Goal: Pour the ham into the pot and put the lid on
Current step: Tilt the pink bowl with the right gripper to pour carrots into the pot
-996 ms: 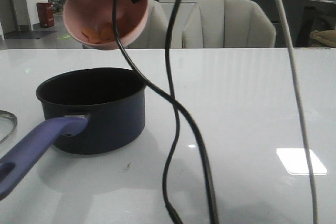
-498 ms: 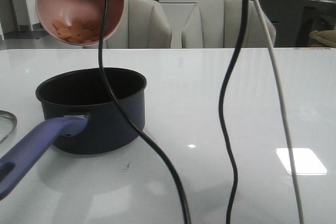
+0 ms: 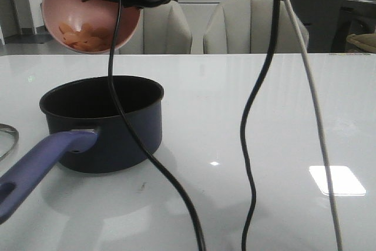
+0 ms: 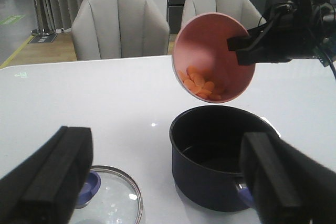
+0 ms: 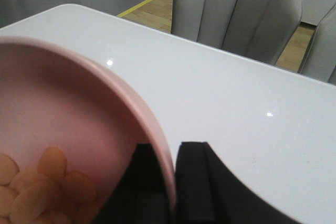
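a glossy white table (image 3: 282, 98) filled the foreground, with a bright square light reflection (image 3: 336, 180) on it. two grey upholstered chairs (image 3: 255, 24) stood just behind the table. behind the chairs was wood flooring (image 4: 50, 51) with a yellow line.

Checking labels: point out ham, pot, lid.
ham (image 4: 202, 83), left wrist view, middle of the slice pile.
pot (image 3: 117, 136), front view, outer wall.
lid (image 4: 118, 200), left wrist view, glass near rim.

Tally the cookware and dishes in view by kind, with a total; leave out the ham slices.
Pot: 1
Pink bowl, held tilted above the pot by the right gripper: 1
Glass lid, flat on the table beside the pot: 1
Total: 3
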`<state>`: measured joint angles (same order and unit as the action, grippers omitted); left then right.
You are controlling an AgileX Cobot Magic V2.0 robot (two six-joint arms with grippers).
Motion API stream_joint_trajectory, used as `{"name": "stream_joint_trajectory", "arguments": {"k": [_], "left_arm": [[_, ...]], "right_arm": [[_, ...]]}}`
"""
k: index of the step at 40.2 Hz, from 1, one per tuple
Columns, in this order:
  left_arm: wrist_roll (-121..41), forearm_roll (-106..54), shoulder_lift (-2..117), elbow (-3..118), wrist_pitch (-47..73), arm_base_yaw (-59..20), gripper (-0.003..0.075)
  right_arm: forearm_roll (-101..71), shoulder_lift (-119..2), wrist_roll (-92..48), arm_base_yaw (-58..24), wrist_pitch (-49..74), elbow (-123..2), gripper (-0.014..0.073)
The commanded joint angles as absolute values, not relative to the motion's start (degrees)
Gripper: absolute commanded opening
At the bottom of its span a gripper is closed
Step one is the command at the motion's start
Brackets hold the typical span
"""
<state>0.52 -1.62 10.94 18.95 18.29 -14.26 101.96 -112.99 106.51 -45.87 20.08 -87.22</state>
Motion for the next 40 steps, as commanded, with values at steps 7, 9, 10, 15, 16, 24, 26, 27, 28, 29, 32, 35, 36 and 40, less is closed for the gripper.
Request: {"name": "stream_joint_trajectory", "arguments": {"k": [7, 9, 10, 15, 16, 24, 26, 27, 28, 29, 32, 35, 36, 40], "left_arm": [[0.7, -1.9, 11.4, 20.4, 13.9, -14.7, 0.0604], [0.7, -1.9, 11.4, 20.4, 13.9, -14.7, 0.0604], [0.7, -1.9, 11.4, 20.4, 13.9, -14.7, 0.0604], [0.7, -1.9, 11.4, 20.4, 13.9, -14.7, 0.0604], [0.7, -1.9, 11.4, 20.4, 13.9, -14.7, 0.0604], [0.7, -1.9, 11.4, 20.4, 13.9, -14.7, 0.0604], [0.7, -1.9, 11.4, 20.4, 13.9, -14.7, 0.0604], [0.7, -1.9, 11.4, 20.4, 13.9, -14.7, 0.0604], [0.7, -1.9, 11.4, 20.4, 13.9, -14.7, 0.0604], [0.7, -1.9, 11.4, 20.4, 13.9, -14.7, 0.0604], [0.7, -1.9, 11.4, 20.4, 13.9, -14.7, 0.0604], [0.7, -1.9, 11.4, 20.4, 13.9, -14.7, 0.0604], [0.7, -1.9, 11.4, 20.4, 13.9, -14.7, 0.0604], [0.7, -1.9, 11.4, 20.4, 13.9, -14.7, 0.0604]], "right_arm": [[107.1, -109.6, 107.5, -45.5, 21.8, -88.9, 0.0137], [107.0, -109.5, 107.5, -45.5, 21.6, -88.9, 0.0137], [107.0, -109.5, 107.5, -45.5, 21.2, -88.9, 0.0137], [102.5, -109.0, 106.2, -44.7, 21.4, -89.5, 0.0137], [99.4, -108.9, 104.7, -44.5, 22.0, -89.9, 0.0137], [77.8, -108.1, 80.3, -41.9, 19.4, -92.4, 0.0137], [71.4, -108.1, 73.7, -41.2, 17.4, -92.7, 0.0137], [68.9, -108.1, 70.0, -40.9, 15.8, -92.7, 0.0137], [66.3, -108.1, 68.0, -40.5, 14.9, -92.7, 0.0137], [62.6, -108.1, 64.0, -40.1, 13.4, -92.7, 0.0137], [53.8, -108.1, 53.3, -39.4, 10.2, -92.7, 0.0137], [45.5, -108.3, 44.4, -38.6, 7.9, -92.7, 0.0137], [42.4, -108.3, 41.9, -38.4, 7.3, -92.7, 0.0137], [32.6, -108.5, 31.6, -37.6, 2.9, -92.6, 0.0137]]}}
